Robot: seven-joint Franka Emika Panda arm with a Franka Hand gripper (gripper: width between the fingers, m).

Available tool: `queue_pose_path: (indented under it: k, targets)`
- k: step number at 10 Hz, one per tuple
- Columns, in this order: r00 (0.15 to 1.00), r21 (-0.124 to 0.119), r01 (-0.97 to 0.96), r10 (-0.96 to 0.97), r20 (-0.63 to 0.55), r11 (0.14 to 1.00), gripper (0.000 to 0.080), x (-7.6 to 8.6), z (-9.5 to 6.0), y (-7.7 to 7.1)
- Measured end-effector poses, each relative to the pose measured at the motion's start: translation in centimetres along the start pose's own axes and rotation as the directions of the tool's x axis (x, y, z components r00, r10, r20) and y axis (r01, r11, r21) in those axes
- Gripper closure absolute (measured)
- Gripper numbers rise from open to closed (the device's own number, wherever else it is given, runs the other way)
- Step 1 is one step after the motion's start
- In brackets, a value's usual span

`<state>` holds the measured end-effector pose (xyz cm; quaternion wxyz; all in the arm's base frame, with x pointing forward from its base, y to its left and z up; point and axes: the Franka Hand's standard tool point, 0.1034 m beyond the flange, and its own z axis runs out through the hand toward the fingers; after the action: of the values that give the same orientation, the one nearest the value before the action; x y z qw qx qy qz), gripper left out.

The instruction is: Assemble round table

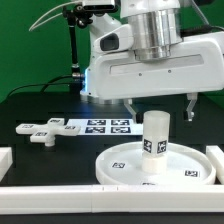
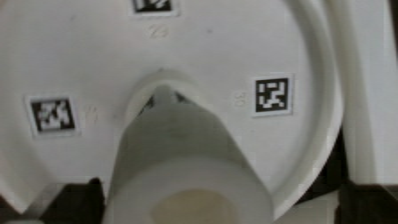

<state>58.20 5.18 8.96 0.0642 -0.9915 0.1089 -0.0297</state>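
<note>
Standing upright on the round disc [image 1: 118,166], the short leg [image 1: 155,135] hides the disc's middle; the wrist view shows it blurred and cut off. The gripper [image 1: 161,106] hangs above the disc, fingers spread wide and empty. The cross base [image 1: 42,131] lies well outside the disc's rim, and a white rail [image 1: 100,192] runs close along its edge.

No words or brands can be read anywhere; the only signs are small numbers beside the disc's tags, and small black-and-white square tags [image 2: 272,96] on the round disc [image 1: 108,166], the short leg [image 1: 155,130], the cross-shaped base piece [image 1: 40,130] and the marker board [image 1: 101,126].
</note>
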Motion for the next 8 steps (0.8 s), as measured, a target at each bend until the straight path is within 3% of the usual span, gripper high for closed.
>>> queue_pose_path:
  k: [3, 8]
  targets:
    - [0.954, -0.044, 0.298, -0.299, -0.028, 0.954, 0.015, 0.48, -0.12, -0.04]
    - [0.801, -0.053, 0.597, -0.598, -0.01, 0.8, 0.015, 0.56, -0.08, 0.35]
